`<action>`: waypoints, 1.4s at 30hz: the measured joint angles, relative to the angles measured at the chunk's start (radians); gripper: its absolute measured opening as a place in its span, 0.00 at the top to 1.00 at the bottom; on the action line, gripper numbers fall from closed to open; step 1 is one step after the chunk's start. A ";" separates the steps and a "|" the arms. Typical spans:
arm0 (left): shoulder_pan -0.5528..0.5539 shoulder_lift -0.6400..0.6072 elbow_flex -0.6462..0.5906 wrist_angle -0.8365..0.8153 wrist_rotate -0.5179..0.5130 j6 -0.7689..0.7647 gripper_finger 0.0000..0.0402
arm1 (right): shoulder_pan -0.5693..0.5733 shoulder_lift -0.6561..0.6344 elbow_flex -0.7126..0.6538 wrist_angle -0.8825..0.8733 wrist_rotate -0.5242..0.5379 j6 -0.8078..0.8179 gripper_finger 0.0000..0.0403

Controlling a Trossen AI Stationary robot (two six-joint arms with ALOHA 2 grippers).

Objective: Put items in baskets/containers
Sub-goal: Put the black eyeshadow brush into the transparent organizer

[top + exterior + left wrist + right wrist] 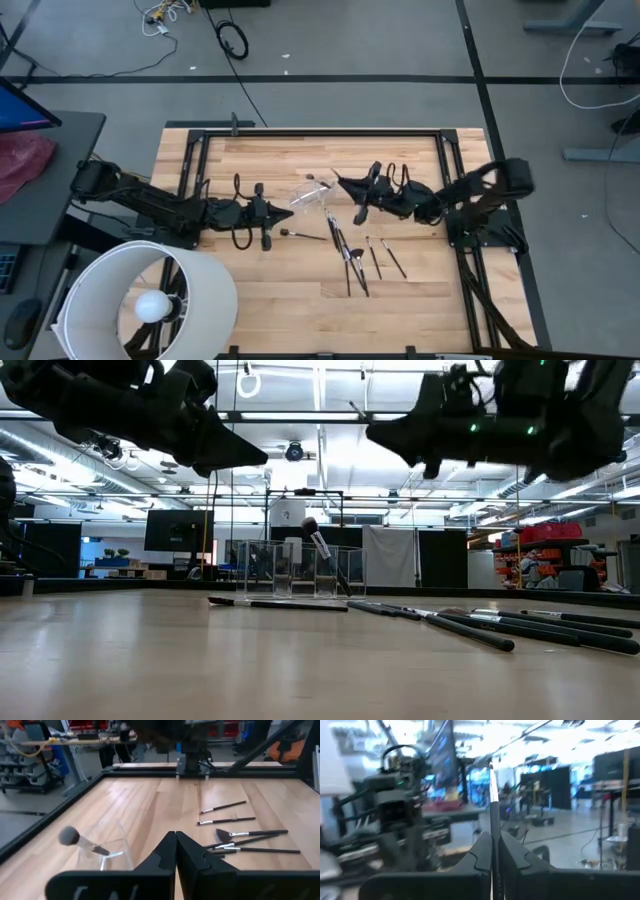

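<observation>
The right gripper (pixel 492 851) pinches a brush (pixel 493 805), pointing forward from its fingers, raised above mid-bench just beside the cup (pixel 311 192). The cup holds one brush (pixel 80 840) already. The left gripper (pixel 175 851), fingers pressed together and empty, waits on the cup's other side. Loose brushes (pixel 352 255) lie toward the bench's near edge. This looks like the carry step; next, bringing the grippers together so the left can take the brush.
</observation>
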 joint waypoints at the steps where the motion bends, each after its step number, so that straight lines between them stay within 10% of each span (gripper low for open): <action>1: 0.002 0.000 0.000 0.003 0.000 0.003 0.98 | -0.010 0.042 0.005 0.031 -0.003 0.000 0.97; 16: 0.069 0.001 0.000 -0.001 -0.002 -0.016 0.98 | -0.065 0.359 0.315 0.044 -0.383 0.141 0.97; 42: 0.127 0.002 0.000 0.224 0.049 0.037 0.58 | -0.066 0.358 0.324 -0.031 -0.441 0.138 0.97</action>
